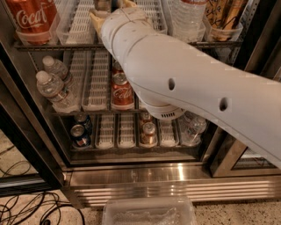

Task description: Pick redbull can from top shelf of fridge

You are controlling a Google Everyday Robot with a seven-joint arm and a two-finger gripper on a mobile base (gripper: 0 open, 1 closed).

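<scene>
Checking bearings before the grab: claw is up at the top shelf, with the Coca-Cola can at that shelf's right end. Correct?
No. In the camera view the Coca-Cola can stands at the left end of the top shelf, not the right. The claw is up at that shelf.

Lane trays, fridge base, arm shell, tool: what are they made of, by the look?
Lane trays: white slotted plastic, matte. Fridge base: likely brushed stainless steel, going by the bright glare streak. Arm shell: smooth white, probably moulded plastic, soft sheen. Tool, at the picture's top edge by the top shelf: beige, matte, material unclear.
</scene>
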